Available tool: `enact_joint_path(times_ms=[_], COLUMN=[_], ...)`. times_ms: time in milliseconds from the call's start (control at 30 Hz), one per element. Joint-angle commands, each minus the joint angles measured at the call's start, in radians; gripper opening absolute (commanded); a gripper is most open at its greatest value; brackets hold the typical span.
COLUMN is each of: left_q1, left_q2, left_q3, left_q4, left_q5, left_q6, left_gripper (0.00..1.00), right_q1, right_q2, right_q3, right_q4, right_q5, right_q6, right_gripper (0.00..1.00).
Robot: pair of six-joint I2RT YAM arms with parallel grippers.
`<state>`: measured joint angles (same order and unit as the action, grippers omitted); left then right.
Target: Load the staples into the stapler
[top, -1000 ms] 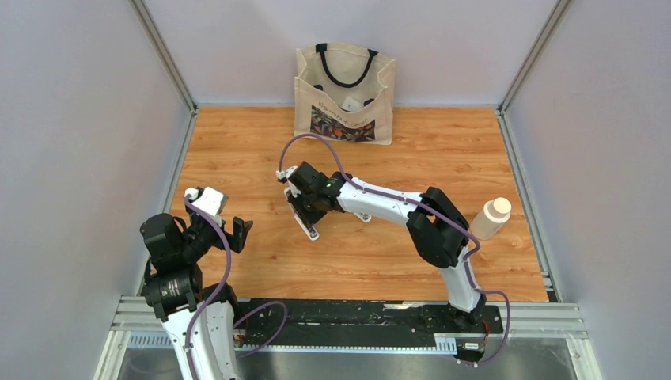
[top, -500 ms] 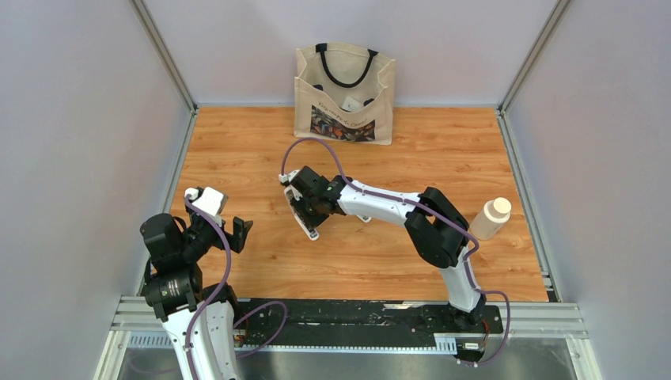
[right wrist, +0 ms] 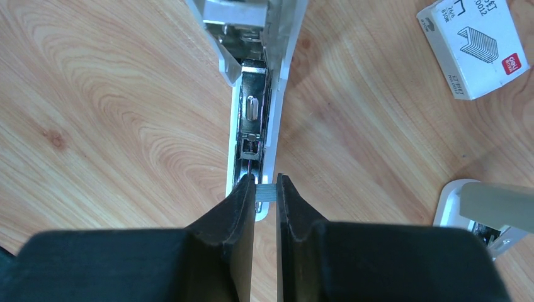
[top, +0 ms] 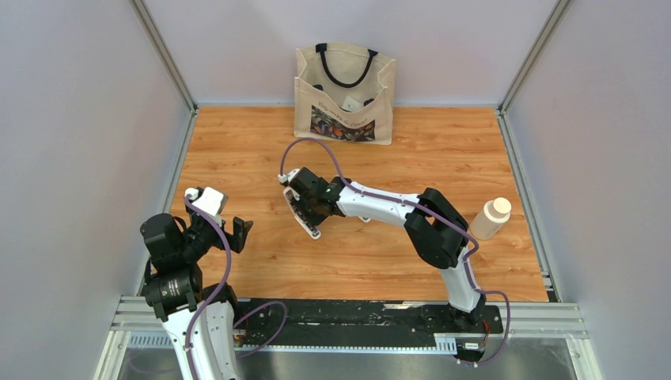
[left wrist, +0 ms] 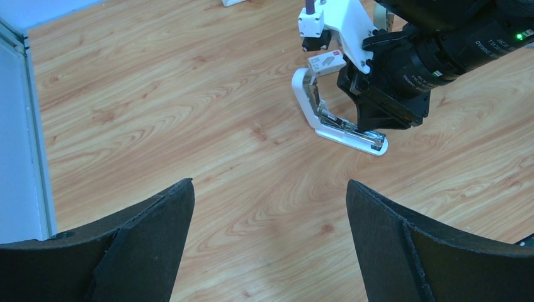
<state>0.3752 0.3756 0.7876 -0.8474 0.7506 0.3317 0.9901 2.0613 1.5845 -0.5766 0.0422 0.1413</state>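
The stapler (right wrist: pixel 253 126) is white and lies flipped open on the wooden table, with its metal magazine channel facing up. My right gripper (right wrist: pixel 266 182) is shut on the staples (right wrist: pixel 266 192), a tiny grey strip pinched between the fingertips right over the near end of the channel. From above, the right gripper (top: pixel 305 207) hangs over the stapler (top: pixel 313 231) at mid-table. The left wrist view shows the stapler (left wrist: pixel 343 129) under the right arm's head. My left gripper (left wrist: pixel 269 189) stands open and holds nothing, back at the table's near left (top: pixel 237 232).
A white staple box (right wrist: pixel 472 47) lies just right of the open stapler. A second white stapler (right wrist: pixel 482 211) sits at the near right of it. A canvas tote bag (top: pixel 345 93) stands at the back wall and a small bottle (top: pixel 492 218) at the right edge.
My right gripper has crept slightly left and away over the stapler, still holding the staples. The left arm has not moved.
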Motion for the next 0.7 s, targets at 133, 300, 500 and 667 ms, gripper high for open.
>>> enact_joint_path(times_ms=[133, 300, 500, 667], left_q1=[0.013, 0.013, 0.013, 0.013], left_q2=[-0.01, -0.007, -0.012, -0.012], left_q3=[-0.005, -0.008, -0.008, -0.007], left_q4=[0.027, 0.028, 0.027, 0.025], left_q5=[0.016, 0.016, 0.015, 0.013], left_q6=[-0.002, -0.002, 0.0, 0.001], left_gripper=[0.98, 0.98, 0.98, 0.98], right_q1=[0.015, 0.021, 0.031, 0.038], right_q2=[-0.058, -0.095, -0.106, -0.083], right_q3=[0.009, -0.007, -0.018, -0.012], right_q4=[0.055, 0.073, 0.073, 0.061], right_q5=[0.048, 0.039, 0.019, 0.002], right_q6=[-0.045, -0.06, -0.054, -0.048], right_gripper=[0.16, 0.16, 0.16, 0.16])
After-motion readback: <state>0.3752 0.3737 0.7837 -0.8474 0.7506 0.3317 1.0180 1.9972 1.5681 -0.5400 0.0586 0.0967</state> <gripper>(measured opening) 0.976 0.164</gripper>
